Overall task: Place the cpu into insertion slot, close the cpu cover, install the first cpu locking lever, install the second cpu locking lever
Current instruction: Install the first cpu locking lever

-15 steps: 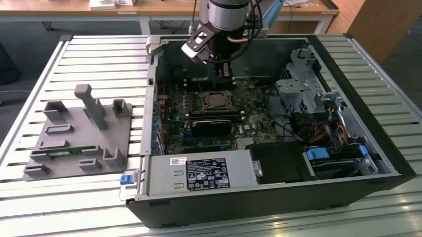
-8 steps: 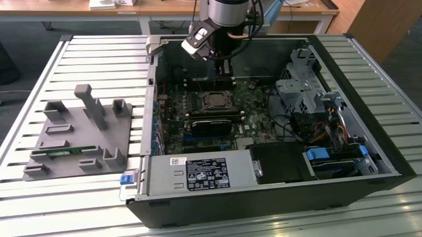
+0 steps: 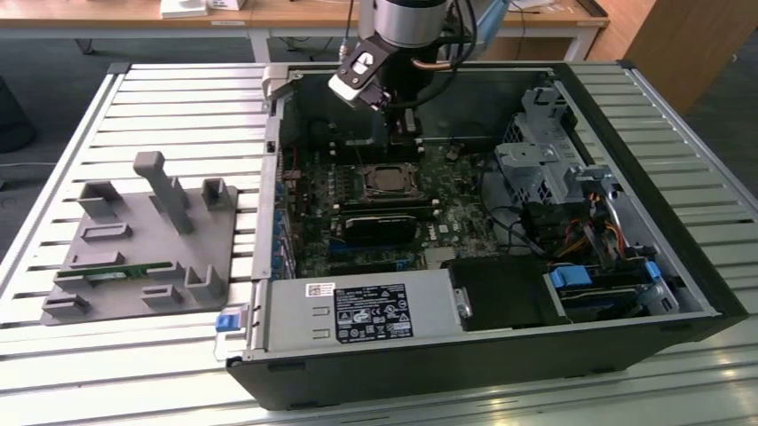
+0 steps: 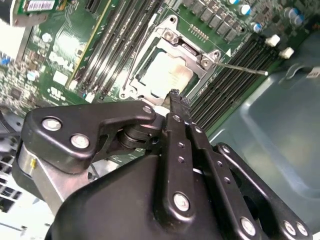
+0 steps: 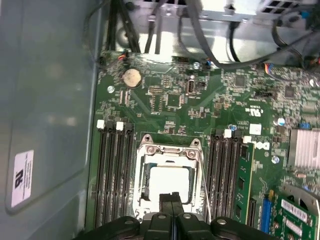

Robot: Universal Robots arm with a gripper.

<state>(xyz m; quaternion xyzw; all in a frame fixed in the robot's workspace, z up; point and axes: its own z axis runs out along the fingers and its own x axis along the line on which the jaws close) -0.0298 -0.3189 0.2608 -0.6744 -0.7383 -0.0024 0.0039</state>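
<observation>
The black two-fingered hand (image 5: 171,199), its fingers pressed together on nothing, hangs at the edge of the pale silvery square cpu (image 5: 169,181). That cpu sits in the small dark metal-rimmed insertion slot (image 3: 389,180), framed by the thin silvery windowed cpu cover (image 5: 167,150) lying flat over it. A thin wire locking lever (image 4: 245,68) juts sideways across the green circuit board (image 5: 170,100).

You're in a robotics lab: an open computer tower (image 3: 474,364) lies on a slatted metal bench (image 3: 190,98) beside a grey fixture block (image 3: 119,253), wooden desks (image 3: 308,13) behind.
</observation>
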